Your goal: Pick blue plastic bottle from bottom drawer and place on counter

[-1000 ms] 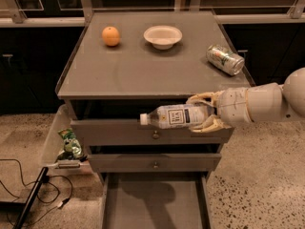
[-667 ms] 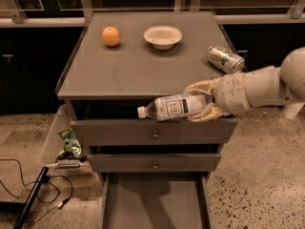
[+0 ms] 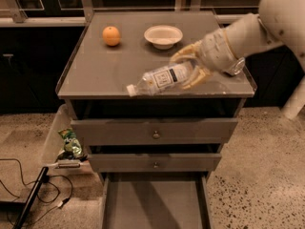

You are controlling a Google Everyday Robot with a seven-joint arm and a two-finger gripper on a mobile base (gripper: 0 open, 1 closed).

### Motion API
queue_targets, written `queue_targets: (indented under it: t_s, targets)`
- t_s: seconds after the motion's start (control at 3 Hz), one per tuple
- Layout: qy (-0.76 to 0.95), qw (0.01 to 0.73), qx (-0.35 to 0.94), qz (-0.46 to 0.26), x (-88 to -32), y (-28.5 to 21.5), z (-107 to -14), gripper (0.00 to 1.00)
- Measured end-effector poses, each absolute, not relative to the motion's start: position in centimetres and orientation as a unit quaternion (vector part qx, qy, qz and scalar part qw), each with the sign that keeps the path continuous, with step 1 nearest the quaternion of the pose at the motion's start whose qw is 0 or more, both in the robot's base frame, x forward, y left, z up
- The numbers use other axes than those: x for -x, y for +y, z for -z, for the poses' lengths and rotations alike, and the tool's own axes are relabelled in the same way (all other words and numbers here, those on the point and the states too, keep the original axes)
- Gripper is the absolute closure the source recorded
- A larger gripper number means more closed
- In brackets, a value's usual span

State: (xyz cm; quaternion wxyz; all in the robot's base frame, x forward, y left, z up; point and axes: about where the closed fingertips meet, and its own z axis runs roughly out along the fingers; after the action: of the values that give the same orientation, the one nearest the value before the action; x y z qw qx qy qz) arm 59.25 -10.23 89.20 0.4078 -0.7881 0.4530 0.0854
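The blue plastic bottle point(image 3: 164, 78) is being held on its side in the hand point(image 3: 187, 70). The fingers point(image 3: 183, 56) are being closed over and under its base end, so the white cap point(image 3: 130, 89) is being pointed out toward the front-left. The bottle is being carried low over the front part of the desk point(image 3: 109, 66), with the cap close to the front edge. Whether the bottle is being rested on the surface or held just above it cannot be told from this view.

The grip at the base end is judged to be leaving the body free to be laid flat. The bare patch beneath is judged a suitable landing spot, being well apart from the orange point(image 3: 111, 35) and the bowl point(image 3: 163, 36) at the back.

The bottom drawer point(image 3: 152, 204) is being left pulled out below, and nothing is being shown on its floor. The placing is judged nearly complete, with only lowering and release outstanding. Rolling toward the front edge is being noted as the risk.
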Motion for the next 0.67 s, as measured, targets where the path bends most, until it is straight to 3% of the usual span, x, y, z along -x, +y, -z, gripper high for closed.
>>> queue_targets:
  t_s: [0.67]
  targets:
    - [0.424,0.423,0.797,-0.087,-60.79,-7.18,-92.05,1.00]
